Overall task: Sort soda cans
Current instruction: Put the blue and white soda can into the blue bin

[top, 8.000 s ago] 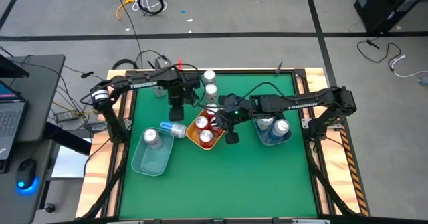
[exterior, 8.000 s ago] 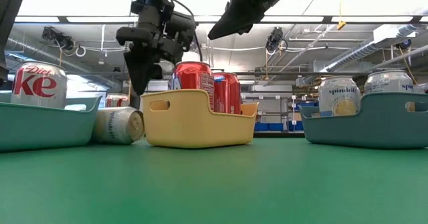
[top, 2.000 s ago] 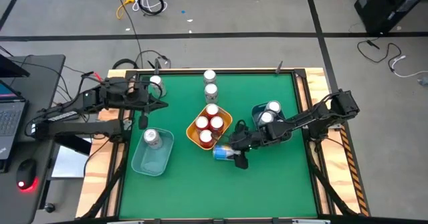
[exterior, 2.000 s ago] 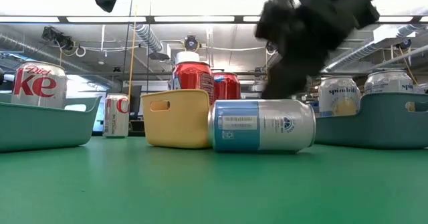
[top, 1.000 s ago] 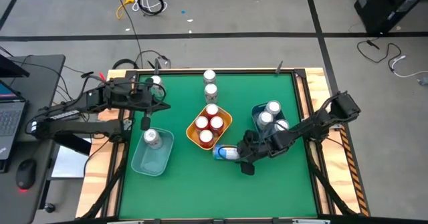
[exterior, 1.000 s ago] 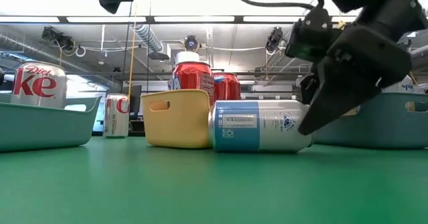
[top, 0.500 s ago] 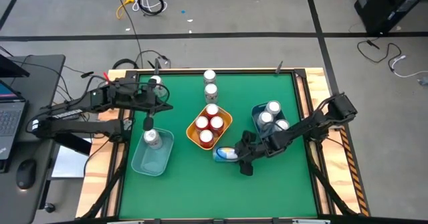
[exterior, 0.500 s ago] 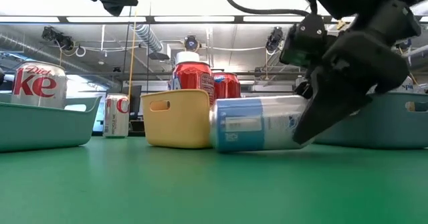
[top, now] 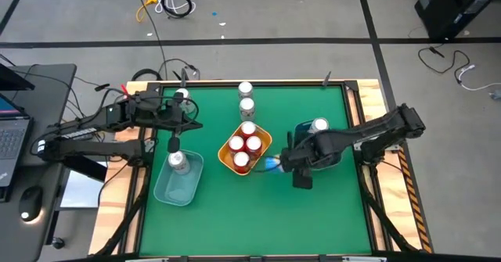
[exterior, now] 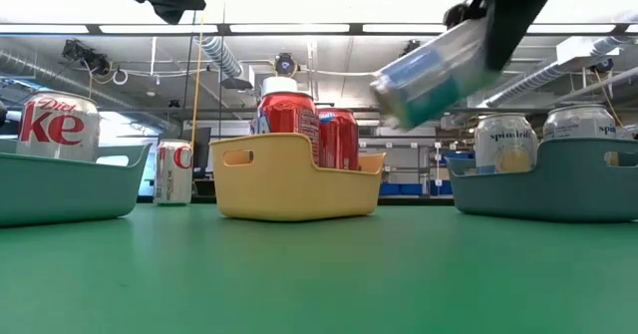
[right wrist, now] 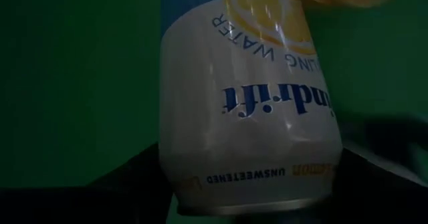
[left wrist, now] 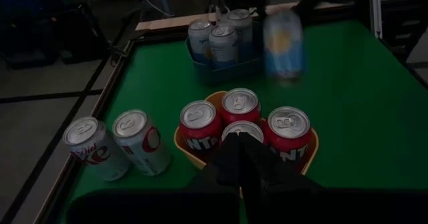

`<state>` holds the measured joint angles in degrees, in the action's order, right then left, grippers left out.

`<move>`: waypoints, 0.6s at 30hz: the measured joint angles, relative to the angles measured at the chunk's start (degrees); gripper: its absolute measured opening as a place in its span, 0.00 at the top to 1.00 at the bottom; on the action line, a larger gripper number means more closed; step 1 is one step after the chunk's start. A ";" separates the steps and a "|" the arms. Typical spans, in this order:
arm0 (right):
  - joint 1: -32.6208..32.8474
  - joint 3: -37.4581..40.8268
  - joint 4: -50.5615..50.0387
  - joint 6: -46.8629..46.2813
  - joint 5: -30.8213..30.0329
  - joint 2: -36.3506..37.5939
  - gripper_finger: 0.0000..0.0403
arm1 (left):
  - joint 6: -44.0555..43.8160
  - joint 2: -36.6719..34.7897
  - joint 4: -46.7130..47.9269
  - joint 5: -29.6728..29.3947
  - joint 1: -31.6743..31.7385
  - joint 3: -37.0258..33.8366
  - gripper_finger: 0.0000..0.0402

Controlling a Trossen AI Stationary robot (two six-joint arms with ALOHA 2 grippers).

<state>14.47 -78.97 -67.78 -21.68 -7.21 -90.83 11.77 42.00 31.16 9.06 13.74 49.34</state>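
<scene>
- Red cans [top: 244,146]: four sorted into yellow bin [top: 264,136].
- Light-blue can [exterior: 431,73]: clamped airborne by right gripper [top: 291,162].
- Left gripper [top: 173,143]: closed, empty.
- Silver cans [top: 246,98]: outstanding.

My dark right gripper [exterior: 503,20] carries a light blue and silver-white metal can [exterior: 436,73] printed with a yellow lemon and blue lettering. Red cans with silver tops [left wrist: 241,120] fill the rectangular yellow plastic bin [exterior: 294,179]. Silver-grey cans lettered in red [left wrist: 117,144] stand on the green table mat [top: 250,215]. The two translucent blue-grey bins [exterior: 543,184] are a muted teal. My left gripper [left wrist: 239,158] is black.
</scene>
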 joint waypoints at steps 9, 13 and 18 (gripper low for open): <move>-5.99 -10.06 -22.16 1.05 5.65 0.24 0.32 | 1.48 0.00 0.09 0.00 0.00 0.00 1.00; -7.05 -10.09 -22.28 3.74 11.41 0.05 0.32 | 1.53 0.00 0.25 0.00 0.00 0.00 1.00; -8.02 -10.00 -22.14 5.63 11.34 0.77 0.32 | 1.51 0.00 0.89 0.06 0.00 0.00 1.00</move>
<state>6.45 -88.96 -89.92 -16.05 4.13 -90.05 13.28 42.00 32.05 9.12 13.74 49.34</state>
